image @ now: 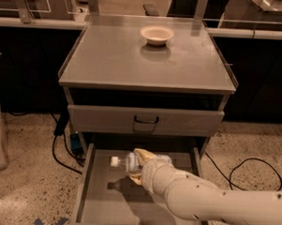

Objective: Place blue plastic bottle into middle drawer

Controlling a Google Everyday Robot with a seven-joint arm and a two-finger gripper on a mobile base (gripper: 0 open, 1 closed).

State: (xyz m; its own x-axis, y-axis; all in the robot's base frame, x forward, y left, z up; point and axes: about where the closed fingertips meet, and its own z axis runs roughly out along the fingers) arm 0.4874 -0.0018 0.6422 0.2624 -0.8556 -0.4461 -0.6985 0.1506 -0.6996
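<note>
The middle drawer (pixel 97 199) stands pulled out, its bare grey floor and low side walls showing on the left. Its right half is covered by the pale arm (pixel 212 202), and its front edge is cut off at the bottom of the view. Over the rear part of this drawer, the gripper (pixel 138 166) is clamped on the blue plastic bottle (pixel 123 162), with one tan finger above it and one below. The bottle lies on its side with its white cap pointing toward the drawer's left wall. Its middle is hidden by the gripper, and the label is too blurred to make out. The bottle's shadow (pixel 116 184) falls on the drawer floor apart from it, so it hangs clear of the floor. Directly above the middle drawer is a closed drawer front (pixel 108 120) with a small black handle (pixel 146 119). Higher up, on the cabinet top (pixel 110 61), sits a shallow white bowl (pixel 157 35). The arm runs out of view past the drawer's right front corner.
</note>
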